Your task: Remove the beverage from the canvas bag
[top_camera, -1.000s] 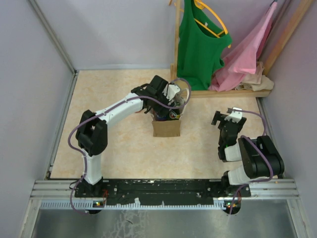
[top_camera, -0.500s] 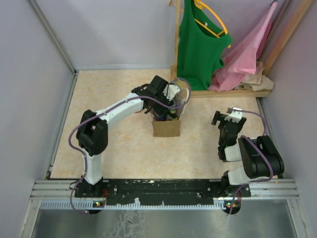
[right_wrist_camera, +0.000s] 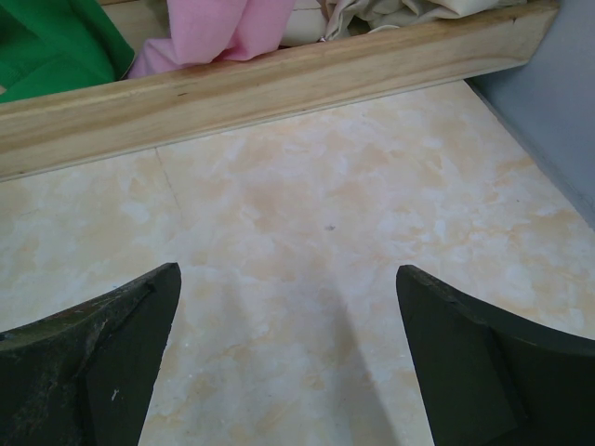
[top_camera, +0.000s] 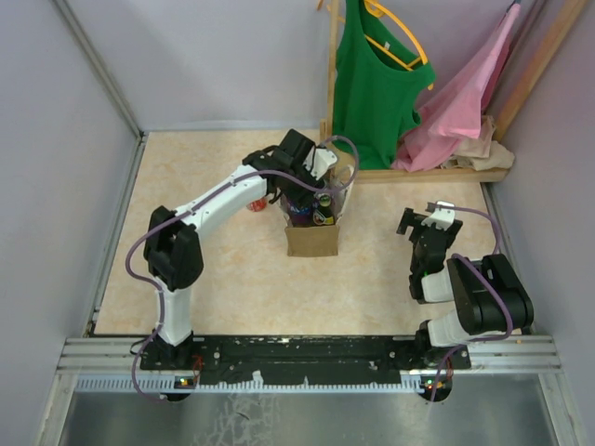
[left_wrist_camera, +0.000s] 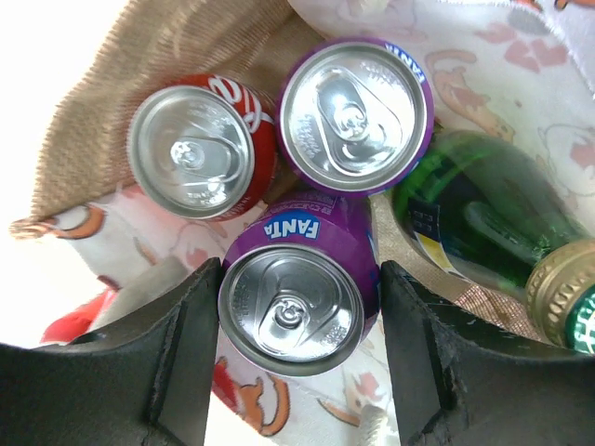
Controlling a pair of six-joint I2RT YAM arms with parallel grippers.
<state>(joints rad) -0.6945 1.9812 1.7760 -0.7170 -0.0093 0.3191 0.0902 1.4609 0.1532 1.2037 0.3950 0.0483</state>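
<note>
The left arm's wrist has swung a little up and toward the far left since half a second ago, so the left claw now sits higher over the mouth of the bag. The bag itself has not shifted on the floor.

The bag stands upright with its mouth open, which keeps the drinks on end and lets the claw come in from straight above. In the left wrist view its two fingers are either side of the near purple can, pressed against its left and right walls, so the claw looks closed on that can. Gripping just below the rim makes sense, since the can is packed tight among the others. The far purple can touches it, the red can stands just to the far left, and a green bottle leans at the right.

The can is between the fingers and inside the bag, its top level with its neighbours, so I judge the lift has barely begun.

The right claw hangs spread wide over bare floor well to the right, near a wooden rail, out of the way.
</note>
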